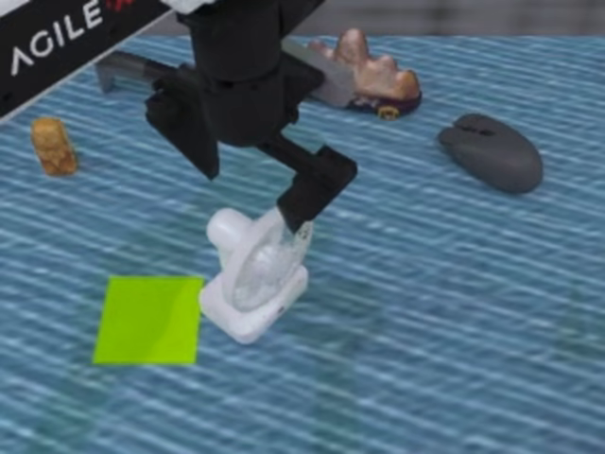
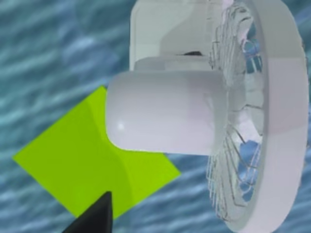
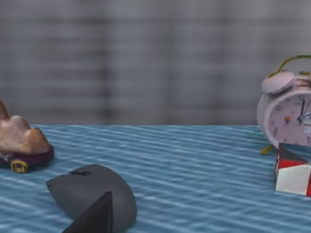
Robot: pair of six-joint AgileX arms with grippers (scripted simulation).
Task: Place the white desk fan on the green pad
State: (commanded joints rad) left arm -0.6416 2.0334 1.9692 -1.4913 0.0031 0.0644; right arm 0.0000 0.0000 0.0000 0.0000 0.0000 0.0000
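Observation:
The white desk fan [image 1: 253, 270] stands on the blue table with its base touching the right edge of the green pad [image 1: 149, 320]. My left gripper [image 1: 260, 175] hangs open just above it. One black finger [image 1: 315, 189] touches the top of the grille, and the other [image 1: 194, 137] is clear of the motor hub. In the left wrist view the hub [image 2: 165, 119] fills the middle, the pad [image 2: 82, 160] lies behind it, and a single fingertip [image 2: 99, 216] shows apart from the fan. My right gripper [image 3: 146, 227] is parked out of the top view, one finger [image 3: 97, 216] showing.
A grey mouse [image 1: 490, 151] lies at the back right, close under the right wrist [image 3: 90, 194]. A brown and purple figurine [image 1: 373, 80] is at the back, a small orange-brown object [image 1: 54, 145] at the far left. A pink alarm clock [image 3: 289, 114] and a red-white block [image 3: 291, 174] stand farther right.

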